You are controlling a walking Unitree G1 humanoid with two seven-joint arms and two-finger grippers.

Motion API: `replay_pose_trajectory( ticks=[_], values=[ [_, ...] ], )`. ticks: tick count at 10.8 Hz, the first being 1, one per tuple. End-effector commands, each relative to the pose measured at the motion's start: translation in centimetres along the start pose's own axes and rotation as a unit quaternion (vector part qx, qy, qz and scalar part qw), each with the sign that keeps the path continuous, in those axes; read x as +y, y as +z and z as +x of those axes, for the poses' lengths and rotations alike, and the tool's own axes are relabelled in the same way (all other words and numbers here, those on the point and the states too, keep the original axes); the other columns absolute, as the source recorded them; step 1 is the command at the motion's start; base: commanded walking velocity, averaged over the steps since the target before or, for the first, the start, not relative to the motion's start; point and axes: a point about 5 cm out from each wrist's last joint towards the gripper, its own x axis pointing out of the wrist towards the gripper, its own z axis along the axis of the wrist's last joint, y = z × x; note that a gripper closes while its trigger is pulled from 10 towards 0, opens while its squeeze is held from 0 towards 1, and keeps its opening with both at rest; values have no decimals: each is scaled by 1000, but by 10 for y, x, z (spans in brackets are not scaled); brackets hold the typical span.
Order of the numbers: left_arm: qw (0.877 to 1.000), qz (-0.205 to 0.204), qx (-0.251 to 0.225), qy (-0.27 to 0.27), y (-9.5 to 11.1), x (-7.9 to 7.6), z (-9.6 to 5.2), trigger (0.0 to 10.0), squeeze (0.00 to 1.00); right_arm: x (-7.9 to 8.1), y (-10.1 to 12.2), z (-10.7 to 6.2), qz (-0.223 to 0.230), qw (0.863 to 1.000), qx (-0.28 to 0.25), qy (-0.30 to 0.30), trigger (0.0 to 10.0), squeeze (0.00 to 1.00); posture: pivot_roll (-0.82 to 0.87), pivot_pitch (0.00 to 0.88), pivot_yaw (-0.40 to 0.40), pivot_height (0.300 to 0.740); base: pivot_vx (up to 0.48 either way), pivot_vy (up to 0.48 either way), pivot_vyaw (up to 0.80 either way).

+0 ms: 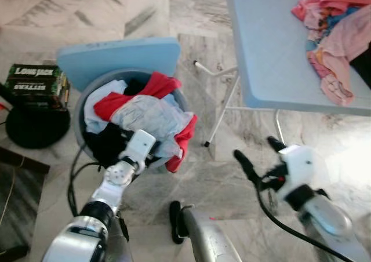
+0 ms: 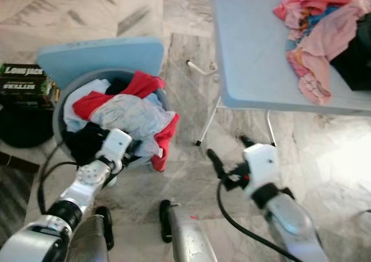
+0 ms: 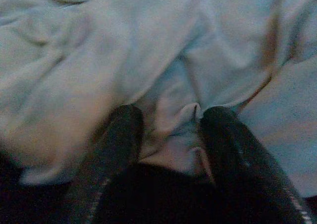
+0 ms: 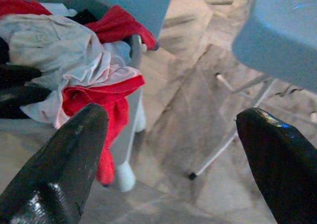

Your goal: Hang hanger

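A grey laundry basket [image 1: 77, 130] stands on the marble floor, heaped with red, black and pale blue clothes. My left gripper [image 3: 171, 130] reaches into the heap and is partly open over the pale blue garment [image 1: 152, 116]; its white wrist [image 1: 139, 146] rests at the basket's near rim. My right gripper [image 1: 259, 153] hangs open over the floor to the right of the basket, below the table's edge, with nothing between its fingers [image 4: 59, 159]. I see no hanger.
A light blue table [image 1: 272, 53] stands at the right on thin white legs [image 1: 223, 111], with a pile of pink clothes [image 1: 336, 30] on it. A blue panel [image 1: 119, 59] leans behind the basket. Boxes [image 1: 35, 82] behind a black round base [image 1: 35, 128] stand at the left.
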Motion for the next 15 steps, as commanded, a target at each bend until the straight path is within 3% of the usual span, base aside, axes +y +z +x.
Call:
replay_pose_trajectory(
  ticks=[1,2,4,6,9,10,11,12,15],
  values=[
    [1000,-10,17,13,-9,0,-4,0,0,2,-7,-1,31,999,19,18,10000,0,-197,308,-169,740,0,0,0],
    [1000,-9,20,23,-10,6,-4,0,0,14,-7,2,58,994,23,92,10000,0,-174,301,-155,740,0,0,0],
    [999,-9,24,29,-12,11,-5,0,0,17,-12,6,64,989,39,128,10000,0,-156,294,-149,740,0,0,0],
    [999,-17,26,34,-14,11,-6,0,0,15,-16,7,53,990,47,124,10000,0,-156,290,-146,740,0,0,0],
    [999,-9,-42,20,11,1,4,0,0,17,-22,2,40,990,59,122,10000,0,-180,304,-155,740,0,0,0],
    [998,10,-69,7,23,-7,9,10000,0,17,-22,0,35,990,62,120,10000,0,-190,309,-164,740,0,0,0],
    [996,15,-82,-10,29,-15,11,10000,0,17,-22,0,30,990,63,121,10000,0,-197,311,-168,740,0,0,0],
    [996,16,-81,-22,32,-24,14,10000,1000,17,-21,-2,21,990,64,126,10000,0,-209,313,-176,740,0,0,0],
    [995,31,-86,-44,39,-36,18,10000,1000,15,-18,-3,9,991,59,119,10000,0,-220,316,-184,740,0,0,0]
  ],
)
